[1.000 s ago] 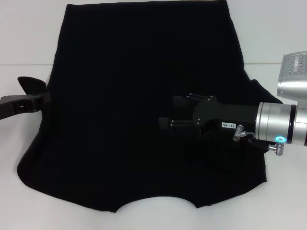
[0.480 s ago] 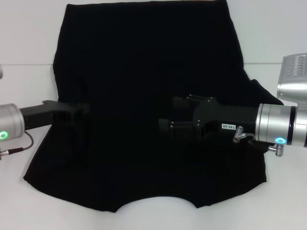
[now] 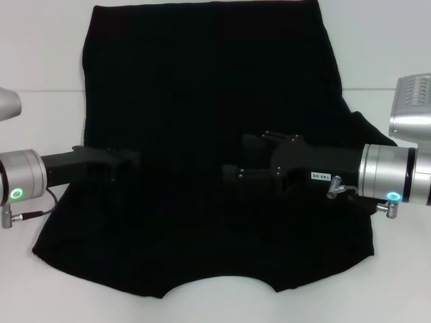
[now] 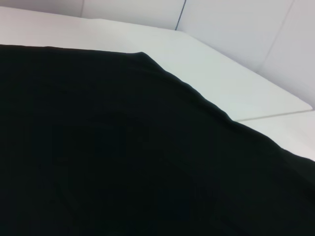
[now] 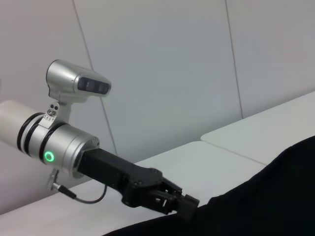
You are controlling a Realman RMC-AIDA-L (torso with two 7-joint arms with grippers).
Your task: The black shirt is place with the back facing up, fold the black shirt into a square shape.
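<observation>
The black shirt (image 3: 202, 81) lies spread on the white table, plain side up, with the curved neckline at the near edge. Its left side is folded inward. My left gripper (image 3: 131, 165) reaches in from the left over that folded part and is shut on the black shirt's edge. The right wrist view shows this gripper (image 5: 189, 202) with its fingers drawn together where the cloth (image 5: 275, 196) begins. My right gripper (image 3: 236, 158) rests open over the shirt's middle, coming in from the right. The left wrist view shows only shirt cloth (image 4: 123, 147), table and wall.
The white table (image 3: 40, 54) shows bare on both sides of the shirt and beyond it. A seam (image 3: 384, 89) crosses the tabletop. A pale panelled wall (image 5: 172, 73) stands behind the table.
My left gripper has moved rightward from the shirt's left edge onto the shirt, carrying the left sleeve inward with it. The right gripper has stayed in place.
</observation>
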